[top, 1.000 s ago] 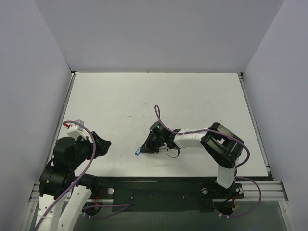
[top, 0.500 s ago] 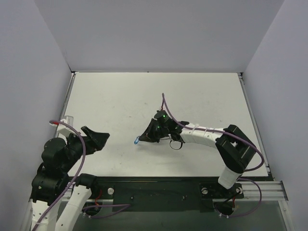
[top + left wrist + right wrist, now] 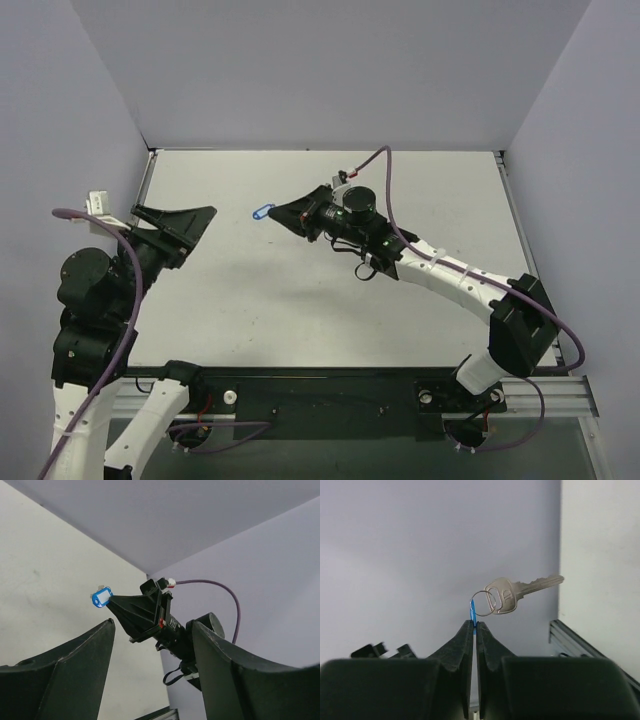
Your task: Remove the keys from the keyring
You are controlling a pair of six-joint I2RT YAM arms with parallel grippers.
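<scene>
Over the far table point(image 3: 420, 190), the right gripper point(image 3: 474, 625) pinches the tag point(image 3: 101, 598) while the light, stiff, slick key point(image 3: 520, 591) dangles loose, its flat head probably suiting the spread left gripper point(image 3: 198, 232).

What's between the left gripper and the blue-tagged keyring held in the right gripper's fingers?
Nothing: in the top external view, only bare table shows between the open left gripper and the keyring.

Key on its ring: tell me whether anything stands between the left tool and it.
Nothing visible does. The right tool pinches the blue tag and holds it in the air, the key hanging from the keyring past its fingertips. The left tool is open and faces it across bare air.
</scene>
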